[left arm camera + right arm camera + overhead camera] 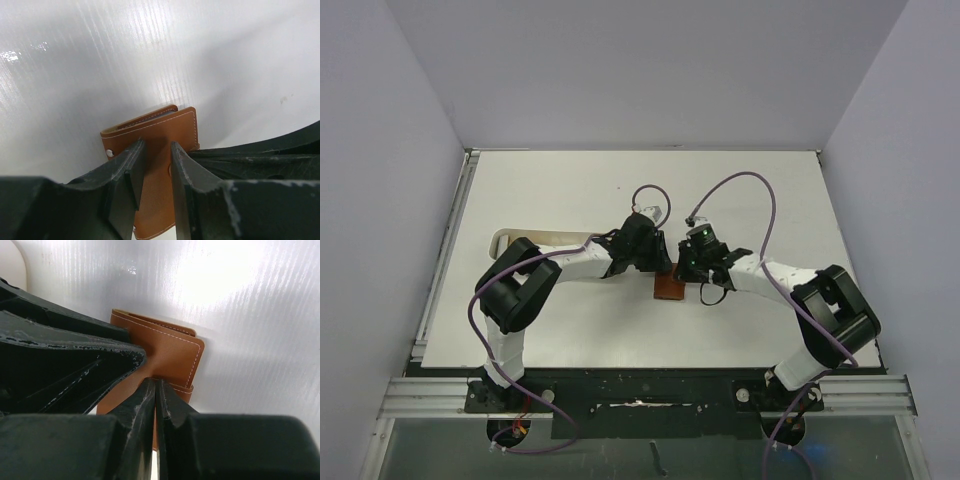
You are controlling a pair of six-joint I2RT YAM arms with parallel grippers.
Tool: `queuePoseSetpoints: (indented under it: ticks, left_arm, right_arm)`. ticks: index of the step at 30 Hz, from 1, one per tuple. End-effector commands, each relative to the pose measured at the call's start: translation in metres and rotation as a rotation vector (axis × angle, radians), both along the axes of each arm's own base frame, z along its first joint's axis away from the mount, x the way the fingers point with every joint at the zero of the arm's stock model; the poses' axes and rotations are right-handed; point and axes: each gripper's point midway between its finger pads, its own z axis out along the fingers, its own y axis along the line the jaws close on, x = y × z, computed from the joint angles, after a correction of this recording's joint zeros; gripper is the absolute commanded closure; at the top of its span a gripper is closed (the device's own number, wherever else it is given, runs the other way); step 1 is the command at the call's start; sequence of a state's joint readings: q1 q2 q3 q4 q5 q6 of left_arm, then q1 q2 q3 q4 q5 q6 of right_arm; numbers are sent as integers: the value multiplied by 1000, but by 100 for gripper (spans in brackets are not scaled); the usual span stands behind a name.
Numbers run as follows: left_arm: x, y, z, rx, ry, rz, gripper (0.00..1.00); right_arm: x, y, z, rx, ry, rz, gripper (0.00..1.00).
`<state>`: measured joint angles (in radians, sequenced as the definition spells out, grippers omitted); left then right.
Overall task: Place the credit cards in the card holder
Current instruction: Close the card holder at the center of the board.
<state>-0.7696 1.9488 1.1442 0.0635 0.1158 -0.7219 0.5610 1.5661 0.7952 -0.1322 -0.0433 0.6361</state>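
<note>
The card holder, a reddish-brown leather wallet with white stitching, lies on the white table between both arms. My left gripper hangs right over it; in the left wrist view its gripper has its jaws a narrow gap apart, with the card holder showing between and under them. My right gripper comes in from the right. In the right wrist view it is shut, its tips pinching the leather at the edge of the card holder. No credit card is in view.
A long white oblong tray lies at the left behind my left arm; its corner shows in the right wrist view. The left gripper's black body is close beside my right fingers. Purple cables loop above both wrists.
</note>
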Motion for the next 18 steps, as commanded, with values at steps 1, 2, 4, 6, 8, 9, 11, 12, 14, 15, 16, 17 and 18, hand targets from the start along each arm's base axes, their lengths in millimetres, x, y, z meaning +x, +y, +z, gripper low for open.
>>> queuePoseSetpoints:
  ticks: [1,2,4,6,8,9,11,12,14,15,16,17,18]
  left_arm:
    - [-25,21,-53,139,110,-6,73]
    - [-25,21,-53,137,110,-5,73]
    - [-25,21,-55,136,115,-4,73]
    - [-26,21,-55,136,116,-4,74]
    - [-26,22,-55,138,116,-4,73]
    - [-26,22,-55,138,118,-3,73]
    - [-26,22,-57,140,120,-2,74]
    - [-27,23,-58,141,124,-2,74]
    - [-27,24,-60,143,127,-2,73]
    - [-27,24,-60,143,130,-1,74]
    - [-27,24,-61,143,131,-1,74]
    - [-27,24,-61,143,130,0,73]
    - [-27,24,-61,143,131,-1,74]
  right_arm:
    - [-28,-20,-28,-195,53,8,97]
    - [-30,-23,-31,-228,48,7,98]
    - [-35,-24,-34,-263,36,9,99]
    - [-42,-25,-36,-289,22,10,99]
    - [-47,-27,-38,-315,5,-1,98]
    - [-49,-28,-39,-326,-2,-4,98]
    - [-54,-30,-43,-346,-8,-5,98]
    - [-56,-30,-45,-359,-16,-3,98]
    - [-59,-31,-46,-397,-35,-6,98]
    - [-61,-31,-47,-414,-41,-7,98]
    - [-63,-32,-49,-428,-47,-12,98]
    - [-65,-32,-50,-439,-55,-13,98]
    - [-67,-32,-52,-449,-59,-18,98]
